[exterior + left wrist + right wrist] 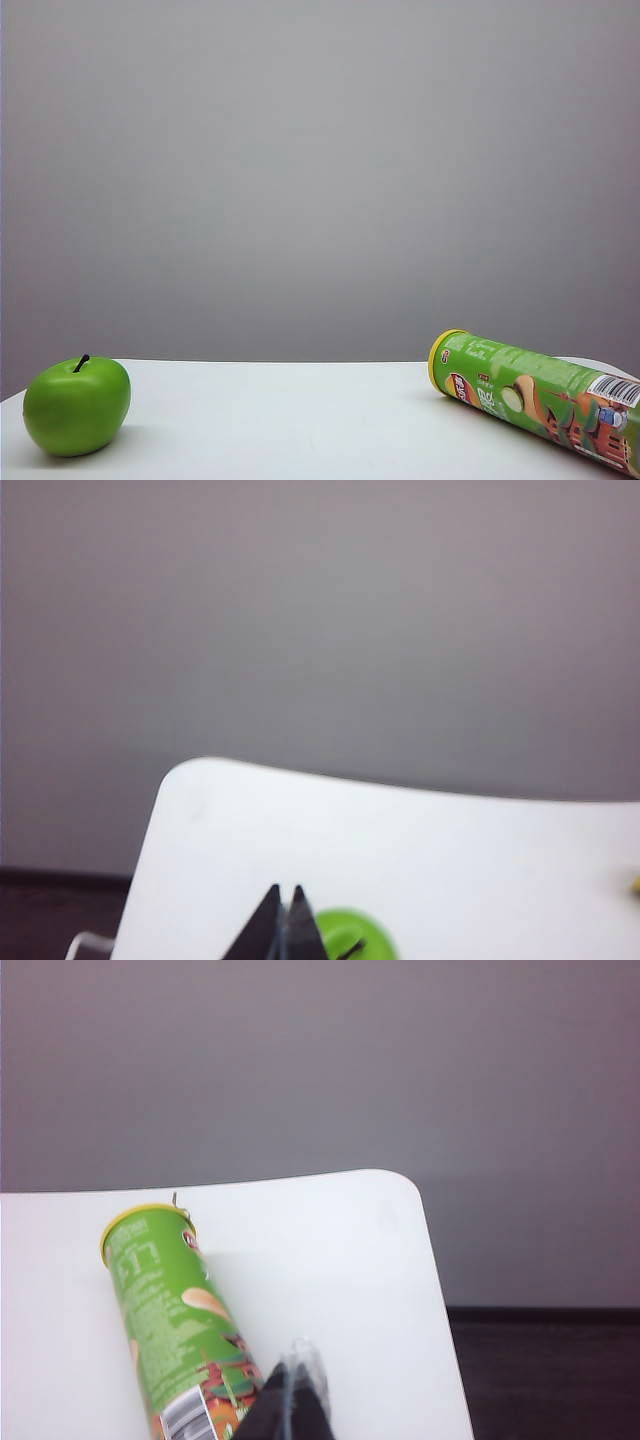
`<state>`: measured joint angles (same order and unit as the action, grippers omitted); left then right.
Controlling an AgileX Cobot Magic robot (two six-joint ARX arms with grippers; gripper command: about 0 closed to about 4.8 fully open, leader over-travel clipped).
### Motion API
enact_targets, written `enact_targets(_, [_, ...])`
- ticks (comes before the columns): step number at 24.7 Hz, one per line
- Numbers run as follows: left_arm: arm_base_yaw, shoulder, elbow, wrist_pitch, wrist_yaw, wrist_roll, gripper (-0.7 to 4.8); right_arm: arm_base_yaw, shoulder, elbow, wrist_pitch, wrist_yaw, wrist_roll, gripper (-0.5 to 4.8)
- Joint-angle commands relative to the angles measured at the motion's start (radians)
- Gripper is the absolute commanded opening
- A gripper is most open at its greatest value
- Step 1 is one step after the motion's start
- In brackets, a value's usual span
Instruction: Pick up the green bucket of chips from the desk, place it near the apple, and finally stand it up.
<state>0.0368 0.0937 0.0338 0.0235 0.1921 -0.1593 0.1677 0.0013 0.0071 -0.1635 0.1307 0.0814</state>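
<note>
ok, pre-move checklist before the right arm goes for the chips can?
1. Green bucket of chips lying on its side on the desk, reachable: ok.
2. Nothing on or against the can: ok.
3. Right tool shut above the desk beside the can, must open first: not ok.
4. Left tool shut, by the apple, holding nothing: ok.
5. Bare desk next to the apple for placing: ok.
6. Can's far end and barcode side fully in view: cannot tell.

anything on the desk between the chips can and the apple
Nothing visible. The green bucket of chips lies on its side at the desk's right; the apple sits far left, with bare white tabletop between them. Both end effectors, left and right, are shut.
</note>
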Motion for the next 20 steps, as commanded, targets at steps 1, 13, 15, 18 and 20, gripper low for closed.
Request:
enact_targets(1, [0.0,0.007,0.075,0.0,0.014,-0.01,-0.06,0.001,0.001,0.011,0.069,0.001,0.017,-0.02])
enact_targets(13, [0.0,0.443,0.498,-0.215,0.129,0.073,-0.06,0.0,0.24,0.25,0.222,0.107,0.08,-0.03])
enact_targets(15, [0.0,0.536,0.62,-0.278,0.149,0.123,-0.06,0.0,0.345,0.314,0.245,0.095,0.086,-0.02])
enact_targets(18, [0.0,0.653,0.779,-0.353,0.165,0.217,-0.05,-0.002,0.546,0.444,0.244,0.043,0.063,-0.01])
enact_targets(20, [0.0,0.689,0.824,-0.388,0.165,0.232,-0.05,-0.004,0.621,0.495,0.243,0.005,0.014,-0.01])
